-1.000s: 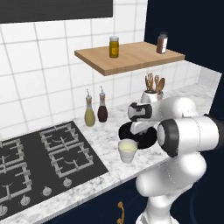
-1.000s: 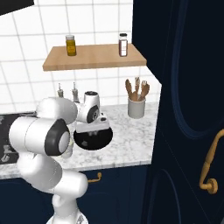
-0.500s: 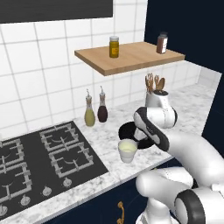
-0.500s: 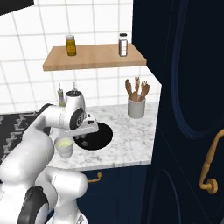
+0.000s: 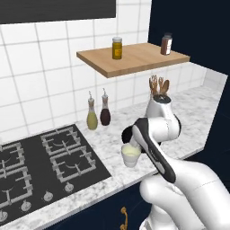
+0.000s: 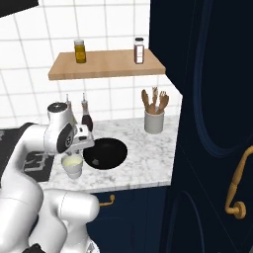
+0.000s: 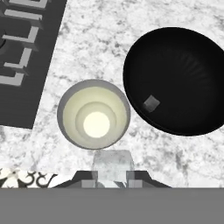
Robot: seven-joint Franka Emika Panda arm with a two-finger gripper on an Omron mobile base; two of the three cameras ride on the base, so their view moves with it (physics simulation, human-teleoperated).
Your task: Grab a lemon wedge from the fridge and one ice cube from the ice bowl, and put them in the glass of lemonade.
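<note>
gripper [image 7: 112, 177] clamped on an ice cube [image 7: 113, 162], pinched by two opposite flat faces, hanging above the counter [image 7: 109, 26] just beside the glass [image 7: 93, 114] rim. cube is probably light, hard, slippery and meltable; a firm, centred pinch seems best. it's near-square, no clear long axis, flat face toward the camera. glass upright, mouth up, touching or nearly touching the bowl [image 7: 175, 78]. another cube [image 7: 151, 103] lies in the bowl.
</note>
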